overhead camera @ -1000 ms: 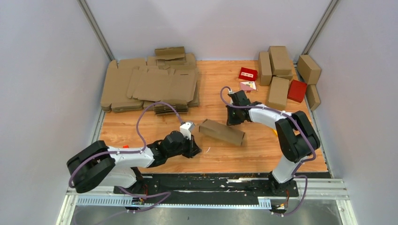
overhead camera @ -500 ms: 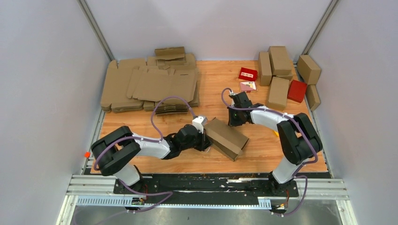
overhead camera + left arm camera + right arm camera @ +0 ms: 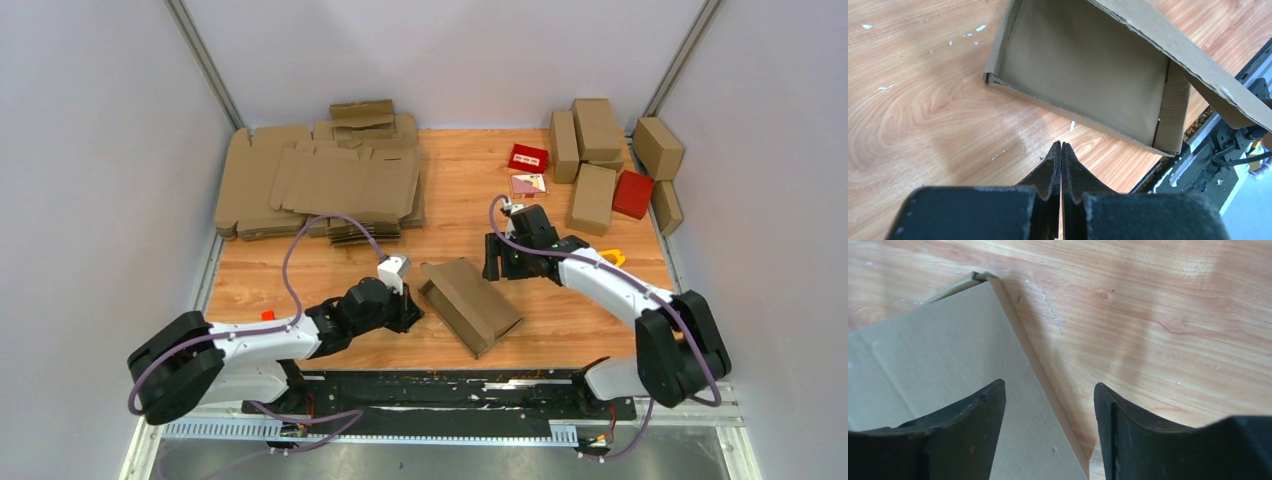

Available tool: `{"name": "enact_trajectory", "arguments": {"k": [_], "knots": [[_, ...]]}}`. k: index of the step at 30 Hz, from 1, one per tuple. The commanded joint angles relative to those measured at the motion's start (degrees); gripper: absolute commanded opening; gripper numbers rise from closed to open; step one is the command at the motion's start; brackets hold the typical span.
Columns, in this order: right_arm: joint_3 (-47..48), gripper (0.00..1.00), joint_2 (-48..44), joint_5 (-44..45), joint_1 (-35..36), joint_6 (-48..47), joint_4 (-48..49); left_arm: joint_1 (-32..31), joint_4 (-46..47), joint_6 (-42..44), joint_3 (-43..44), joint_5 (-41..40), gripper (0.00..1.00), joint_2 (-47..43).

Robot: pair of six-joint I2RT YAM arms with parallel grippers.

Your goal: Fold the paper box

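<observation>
The paper box [image 3: 470, 305] lies on the wooden table in the top view, a shallow brown cardboard tray with its lid raised at an angle. The left wrist view looks into the box's tray [image 3: 1083, 65] under the slanting lid [image 3: 1193, 57]. My left gripper [image 3: 412, 314] is shut on nothing, its tips [image 3: 1061, 145] just short of the tray's near wall. My right gripper [image 3: 493, 270] stands open at the box's far corner. In the right wrist view its jaws [image 3: 1048, 387] straddle an edge of the cardboard panel [image 3: 938, 345] without pinching it.
A stack of flat brown blanks [image 3: 320, 180] fills the back left. Finished brown boxes [image 3: 590, 150] and red boxes [image 3: 632, 193] stand at the back right, with a small card [image 3: 528, 183]. The black rail [image 3: 450, 385] runs along the table's near edge.
The left gripper pushed against the box, turning it, then drew back to the left. The right gripper has opened and risen near the box's far corner.
</observation>
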Motion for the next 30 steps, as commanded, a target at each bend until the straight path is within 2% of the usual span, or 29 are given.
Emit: {"name": "enact_trajectory", "arguments": {"k": [1, 4, 5, 8, 9, 14, 21, 26, 30], "knots": [[-1.6, 0.73, -7.6, -4.2, 0.6, 1.1, 1.3, 0.9, -9.4, 0.6, -0.8, -1.6, 0.01, -6.5], [-2.3, 0.78, -10.9, -8.2, 2.1, 0.6, 2.7, 2.4, -10.6, 0.0, -2.5, -0.6, 0.01, -9.8], [-2.1, 0.84, -11.2, -8.7, 3.1, 0.0, 2.3, 3.1, -10.7, -0.2, -3.0, -0.2, 0.02, -11.1], [0.1, 0.98, -8.2, -5.5, 7.7, -1.8, -2.9, 3.9, -12.1, -0.1, -3.2, 0.0, 0.02, -12.8], [0.6, 1.00, -6.8, -3.6, 9.1, -2.2, -3.9, 4.1, -12.8, 0.1, -3.0, 0.0, 0.02, -13.1], [0.1, 1.00, -1.0, 2.7, 12.1, -2.0, -4.2, 5.0, -12.8, -1.9, -2.9, 2.5, 0.04, -11.7], [1.0, 0.90, 4.3, 9.0, 14.2, -2.4, -3.9, 5.0, -8.0, -4.1, -3.3, 5.5, 0.05, -6.7], [1.8, 0.92, 3.4, 10.9, 15.0, -3.1, -5.2, 5.0, -5.1, -4.9, -3.0, 6.7, 0.14, -5.0], [2.2, 0.94, -0.2, 12.2, 15.3, -3.8, -5.8, 5.0, -4.5, -4.9, -2.9, 7.0, 0.16, -4.5]]}}
